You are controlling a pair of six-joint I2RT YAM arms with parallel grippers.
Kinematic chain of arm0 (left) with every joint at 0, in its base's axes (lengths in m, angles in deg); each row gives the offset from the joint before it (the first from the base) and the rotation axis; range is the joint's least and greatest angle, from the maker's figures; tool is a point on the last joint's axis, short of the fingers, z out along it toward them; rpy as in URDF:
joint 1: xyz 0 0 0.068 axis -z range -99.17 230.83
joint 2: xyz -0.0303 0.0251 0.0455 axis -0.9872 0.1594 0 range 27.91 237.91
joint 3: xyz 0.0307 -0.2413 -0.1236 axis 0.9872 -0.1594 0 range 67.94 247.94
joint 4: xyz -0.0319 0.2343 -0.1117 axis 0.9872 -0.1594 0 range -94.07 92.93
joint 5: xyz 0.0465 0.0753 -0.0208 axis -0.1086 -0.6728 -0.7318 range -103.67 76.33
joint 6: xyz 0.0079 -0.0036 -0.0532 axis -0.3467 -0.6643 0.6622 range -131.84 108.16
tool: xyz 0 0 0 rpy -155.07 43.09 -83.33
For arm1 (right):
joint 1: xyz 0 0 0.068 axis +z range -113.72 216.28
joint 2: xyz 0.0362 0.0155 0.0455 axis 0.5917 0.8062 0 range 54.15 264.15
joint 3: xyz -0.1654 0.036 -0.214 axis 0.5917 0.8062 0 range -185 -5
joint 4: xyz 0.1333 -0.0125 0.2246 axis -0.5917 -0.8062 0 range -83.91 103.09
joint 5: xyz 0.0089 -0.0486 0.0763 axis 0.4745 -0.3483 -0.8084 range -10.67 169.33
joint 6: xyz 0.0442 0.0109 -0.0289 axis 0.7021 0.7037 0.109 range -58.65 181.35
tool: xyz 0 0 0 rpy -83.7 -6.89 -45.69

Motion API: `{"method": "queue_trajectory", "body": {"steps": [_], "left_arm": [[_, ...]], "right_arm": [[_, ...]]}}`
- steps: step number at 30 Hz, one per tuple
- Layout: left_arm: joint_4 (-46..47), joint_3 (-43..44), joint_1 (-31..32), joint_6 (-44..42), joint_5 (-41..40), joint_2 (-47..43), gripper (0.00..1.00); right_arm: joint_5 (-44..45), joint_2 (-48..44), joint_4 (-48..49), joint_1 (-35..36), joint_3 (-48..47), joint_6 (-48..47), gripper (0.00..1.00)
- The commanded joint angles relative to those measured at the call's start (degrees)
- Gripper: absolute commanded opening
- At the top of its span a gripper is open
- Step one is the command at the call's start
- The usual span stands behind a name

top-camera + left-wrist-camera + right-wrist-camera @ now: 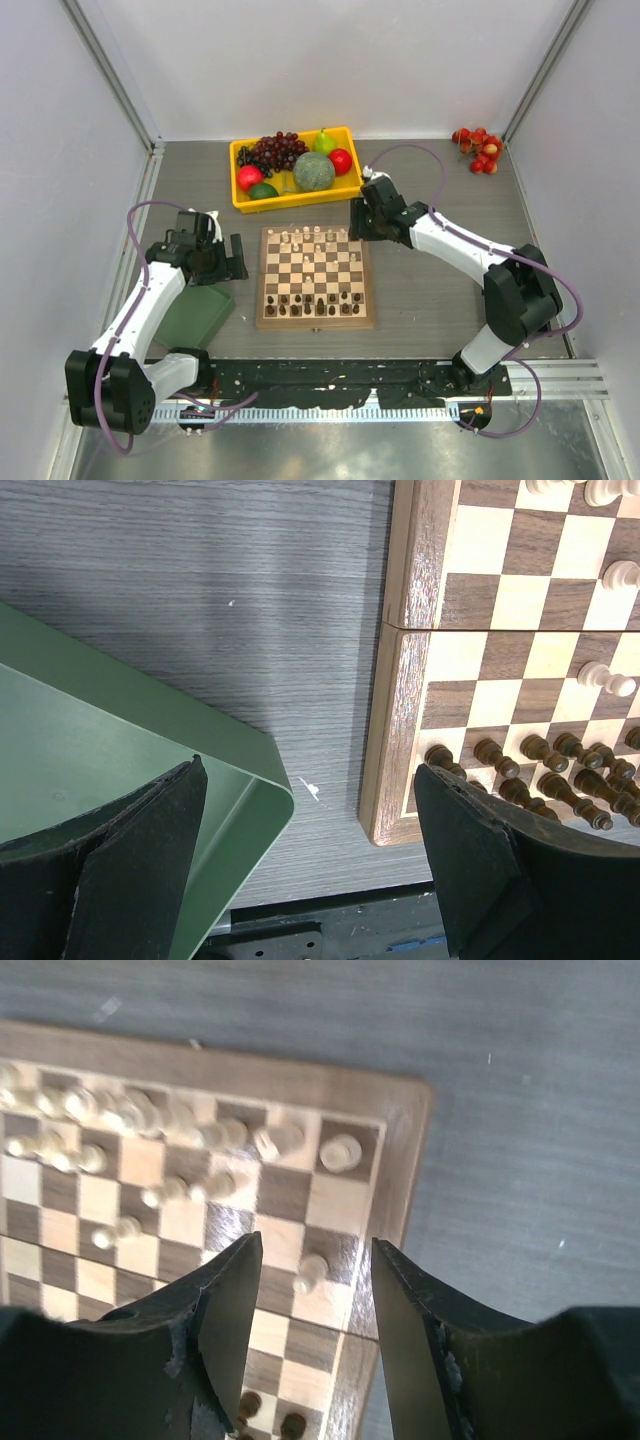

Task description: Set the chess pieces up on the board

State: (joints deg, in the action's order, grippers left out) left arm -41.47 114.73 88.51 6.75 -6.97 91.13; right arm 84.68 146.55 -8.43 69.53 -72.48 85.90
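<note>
Right gripper [315,1245] moderately open, empty, above pale pawn [313,1270] near upper right corner of board [316,323], top-view centre. Left gripper [310,770] wide, empty, beside board. Dark pieces [318,300] look ranked along lower edge. Pale pieces [310,238] ragged at upper edge, need straightening.

And the right gripper [313,1258] hovers, fingers spread, over the board's [408,1150] corner, a pale pawn [310,1273] between them, more pale pieces [340,1152] beyond.

Bare counter [430,290] right of the board [316,324] permits passage. Yellow tray [297,203] stands near its far edge, green tray [197,314] near its left. Chess pieces [320,300] crowd the end ranks.
</note>
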Motion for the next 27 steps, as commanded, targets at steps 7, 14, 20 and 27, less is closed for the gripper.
{"method": "queue_trajectory", "body": {"steps": [7,14,20,27], "left_arm": [[1.69,1.12,-0.3,-0.66,1.65,1.11,0.91],[1.6,0.94,-0.3,-0.75,1.47,0.94,0.91],[1.51,1.03,-0.3,-0.75,1.56,1.11,0.91],[1.69,1.2,-0.3,-0.66,1.74,1.29,0.91]], "right_arm": [[-3.67,-2.75,2.27,0.93,5.87,4.1,0.54],[-3.76,0.06,0.86,1.64,4.03,4.53,0.47],[-4.2,1.29,0.34,1.99,2.89,4.1,0.4],[-4.47,3.05,-0.37,2.43,1.48,3.92,0.36]]}}
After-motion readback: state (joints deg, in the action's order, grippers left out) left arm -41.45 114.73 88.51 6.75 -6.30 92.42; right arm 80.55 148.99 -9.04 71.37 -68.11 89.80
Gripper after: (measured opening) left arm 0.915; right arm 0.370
